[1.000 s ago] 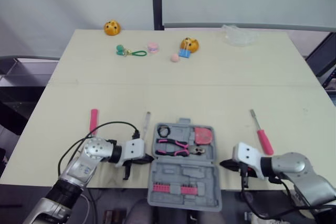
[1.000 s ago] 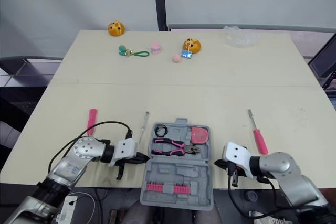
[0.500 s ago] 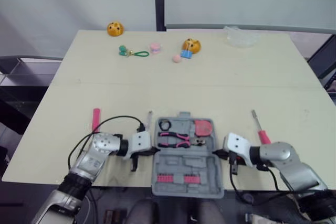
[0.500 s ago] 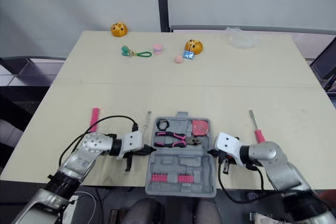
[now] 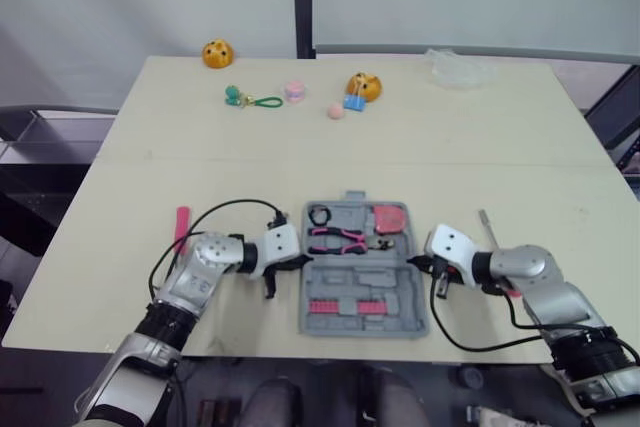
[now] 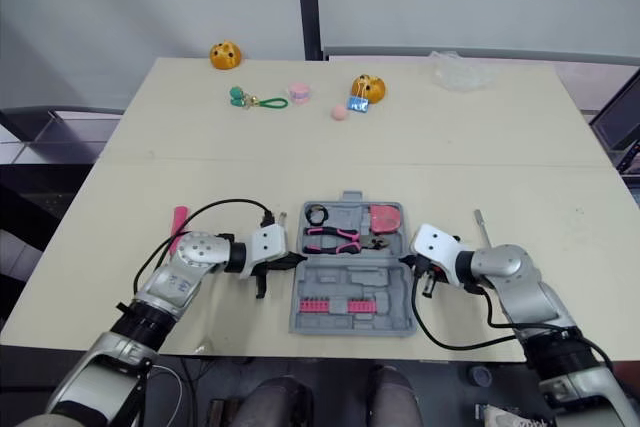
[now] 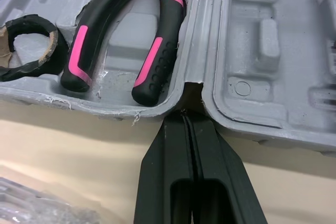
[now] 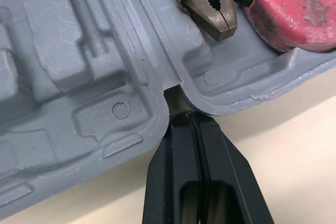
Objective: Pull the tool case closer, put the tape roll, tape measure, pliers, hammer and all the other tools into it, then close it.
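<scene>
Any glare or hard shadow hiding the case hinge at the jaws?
Left wrist view: even light, soft shadow under the tool case rim; left gripper, jaws shut, unobscured at the hinge notch. Right wrist view: same for the right gripper, faint sheen on the tape measure. Left eye view: table evenly lit.

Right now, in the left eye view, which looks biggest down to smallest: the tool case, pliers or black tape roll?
1. tool case
2. pliers
3. tape roll
They sit together, so distance from the camera does not muddle this.
</scene>
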